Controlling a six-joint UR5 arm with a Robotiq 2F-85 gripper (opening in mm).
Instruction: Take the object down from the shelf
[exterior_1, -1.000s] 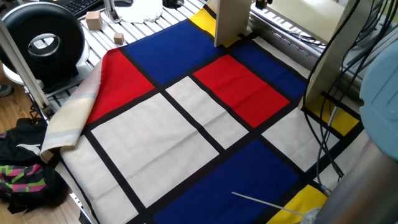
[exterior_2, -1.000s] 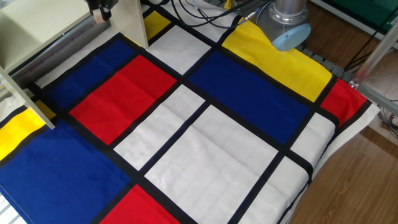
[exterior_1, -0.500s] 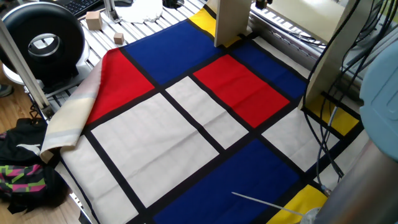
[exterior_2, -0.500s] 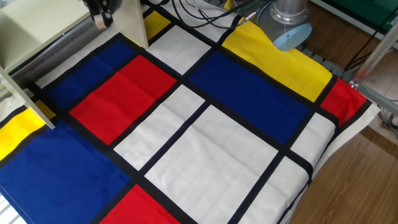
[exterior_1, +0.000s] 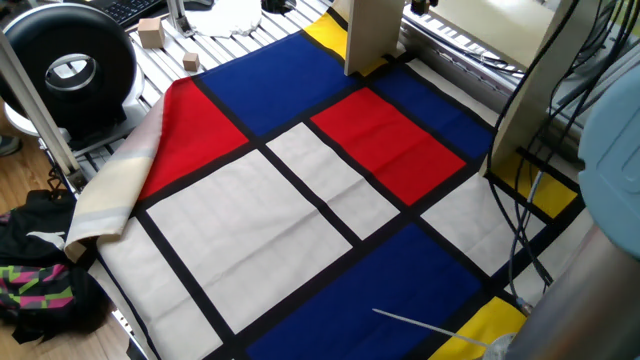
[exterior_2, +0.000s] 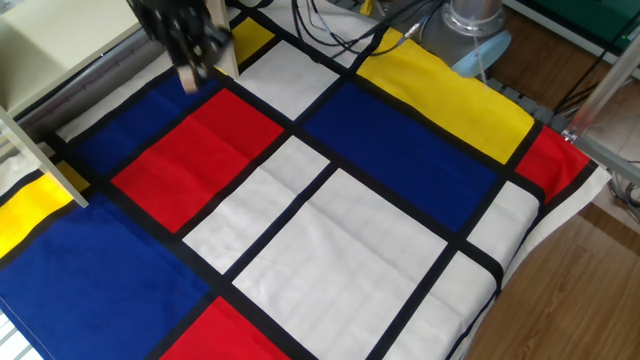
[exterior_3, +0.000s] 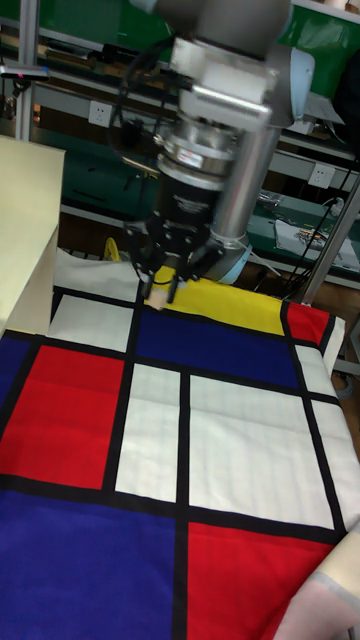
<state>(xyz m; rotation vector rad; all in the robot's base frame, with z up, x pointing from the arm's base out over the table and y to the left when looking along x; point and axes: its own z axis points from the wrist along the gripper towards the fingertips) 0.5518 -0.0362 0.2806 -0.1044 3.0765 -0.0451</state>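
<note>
In the tall view, your shelf (exterior_3: 25, 235) stands at 9 o'clock, a pale flat panel at the left edge, resting on the checked cloth (exterior_3: 240, 440) that covers the table. Just right of it, toward 11 o'clock, the gripper (exterior_3: 160, 290) hangs off the shelf, above the cloth at the left end of the yellow panel. Its jaws are closed narrow on the cube (exterior_3: 157, 297), which shows as a small tan block between the tips, clear of the shelf and above the cloth.

In the other fixed view you see the gripper (exterior_2: 190, 75) blurred at 11 o'clock, beside the shelf leg (exterior_2: 218, 30), with the cube (exterior_2: 189, 78) at its tips over the blue and red panels.
</note>
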